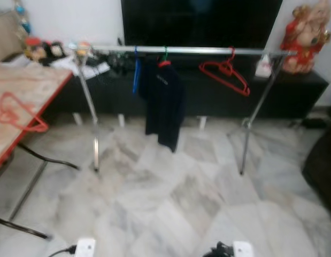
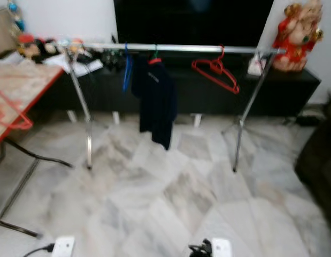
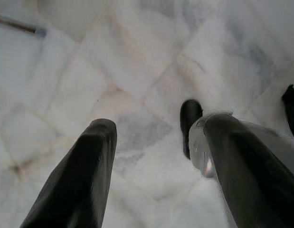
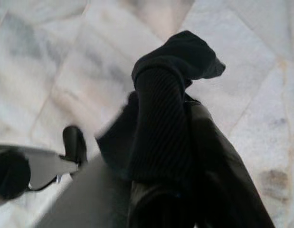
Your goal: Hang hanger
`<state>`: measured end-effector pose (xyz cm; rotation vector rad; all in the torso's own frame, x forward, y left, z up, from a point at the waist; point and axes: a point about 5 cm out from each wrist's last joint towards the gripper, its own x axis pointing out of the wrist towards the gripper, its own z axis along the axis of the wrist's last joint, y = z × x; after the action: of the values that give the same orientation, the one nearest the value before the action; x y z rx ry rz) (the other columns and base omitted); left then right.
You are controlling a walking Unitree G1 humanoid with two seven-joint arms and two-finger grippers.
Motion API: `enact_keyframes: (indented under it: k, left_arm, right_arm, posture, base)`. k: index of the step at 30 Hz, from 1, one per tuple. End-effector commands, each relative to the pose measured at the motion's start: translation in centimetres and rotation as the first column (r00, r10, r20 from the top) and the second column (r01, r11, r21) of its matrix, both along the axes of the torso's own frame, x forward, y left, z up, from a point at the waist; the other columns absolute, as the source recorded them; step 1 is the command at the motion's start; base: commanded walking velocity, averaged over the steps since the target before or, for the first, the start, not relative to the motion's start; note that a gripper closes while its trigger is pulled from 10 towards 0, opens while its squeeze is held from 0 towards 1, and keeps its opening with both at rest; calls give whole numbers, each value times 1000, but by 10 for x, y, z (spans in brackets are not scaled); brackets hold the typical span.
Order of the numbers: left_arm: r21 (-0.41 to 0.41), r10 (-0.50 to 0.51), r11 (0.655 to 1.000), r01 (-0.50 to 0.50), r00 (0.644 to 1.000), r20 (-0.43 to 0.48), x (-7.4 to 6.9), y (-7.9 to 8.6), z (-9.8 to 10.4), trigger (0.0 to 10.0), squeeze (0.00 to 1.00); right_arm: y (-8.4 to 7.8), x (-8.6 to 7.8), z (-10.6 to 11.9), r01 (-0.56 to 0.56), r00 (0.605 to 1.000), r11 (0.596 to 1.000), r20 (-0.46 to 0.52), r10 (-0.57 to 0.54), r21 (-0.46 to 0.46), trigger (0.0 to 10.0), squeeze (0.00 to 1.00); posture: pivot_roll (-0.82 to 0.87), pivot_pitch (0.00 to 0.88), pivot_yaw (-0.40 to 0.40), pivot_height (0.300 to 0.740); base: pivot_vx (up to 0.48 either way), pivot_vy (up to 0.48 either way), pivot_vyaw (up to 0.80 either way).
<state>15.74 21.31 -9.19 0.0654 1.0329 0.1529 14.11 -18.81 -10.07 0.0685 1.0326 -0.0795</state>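
A red hanger (image 1: pixel 18 113) lies on the wooden table (image 1: pixel 31 88) at the left. Ahead stands a silver clothes rack (image 1: pixel 181 50). On its rail hang another red hanger (image 1: pixel 225 72), a dark garment (image 1: pixel 164 101) on a green hanger and a blue hanger (image 1: pixel 136 72). My left gripper (image 3: pixel 154 137) hangs open over the marble floor with nothing between its fingers. My right gripper (image 4: pixel 177 57) also hangs over the floor, its fingers pressed together on a dark ribbed cloth.
Behind the rack are a black TV and a low dark cabinet (image 1: pixel 293 96) with a red figurine (image 1: pixel 304 35). Small toys (image 1: pixel 42 49) sit at the table's far end. A dark seat edge (image 1: pixel 321 166) is at the right. Marble floor (image 1: pixel 170 203) lies between me and the rack.
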Motion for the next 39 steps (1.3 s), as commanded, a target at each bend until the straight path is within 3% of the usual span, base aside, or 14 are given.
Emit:
enact_keyframes:
  k: [1, 4, 6, 10, 13, 23, 32, 34, 39]
  left_arm:
    - [-81, -47, 996, 46, 999, -13, -20, 16, -2, 10000, 0]
    - [-83, -36, 996, 35, 999, -5, -19, 16, -2, 10000, 0]
    - [-83, -34, 996, 34, 999, -4, -18, 15, -2, 10000, 0]
    - [-84, -32, 996, 31, 999, -4, -17, 15, -2, 10000, 0]
    - [-85, -26, 996, 26, 1000, -3, -16, 15, -2, 10000, 0]
    - [-85, -30, 996, 30, 1000, -4, -16, 15, -1, 10000, 0]
    - [-85, -38, 996, 38, 999, -2, -15, 16, -1, 10000, 0]
    - [-87, -40, 995, 39, 999, -3, -15, 16, -1, 10000, 0]
    - [-94, -43, 995, 44, 999, 15, -13, 15, 0, 10000, 0]
  right_arm:
    - [-51, 43, 27, 253, 963, 965, 114, -244, -70, 10000, 0]
    - [-55, 47, 33, 359, 915, 930, 230, -333, -80, 10000, 0]
    - [-59, 49, 37, 390, 896, 909, 289, -337, -149, 10000, 0]
    - [-60, 53, 41, 381, 893, 910, 322, -316, -166, 10000, 0]
    - [-60, 53, 41, 421, 869, 898, 341, -359, -129, 10000, 0]
    - [-60, 54, 42, 401, 875, 906, 349, -336, -133, 10000, 0]
    - [-62, 57, 49, 445, 832, 882, 438, -342, -156, 10000, 0]
    - [-63, 57, 50, 417, 851, 883, 435, -295, -217, 10000, 0]
    - [-63, 54, 46, 430, 863, 875, 386, -325, -225, 10000, 0]
  posture:
    - [-157, 0, 61, 740]
    - [-155, 0, 59, 740]
    - [-160, 0, 60, 740]
    - [-165, 0, 58, 740]
    - [-163, 0, 53, 740]
    - [-170, 0, 53, 740]
    - [-177, 0, 59, 740]
    - [-178, 0, 59, 740]
    - [-188, 0, 63, 740]
  base:
    - [371, 0, 0]
    - [372, 0, 0]
    - [375, 0, 0]
    - [375, 0, 0]
    - [379, 0, 0]
    - [379, 0, 0]
    - [381, 0, 0]
    - [345, 0, 0]
    - [174, 0, 0]
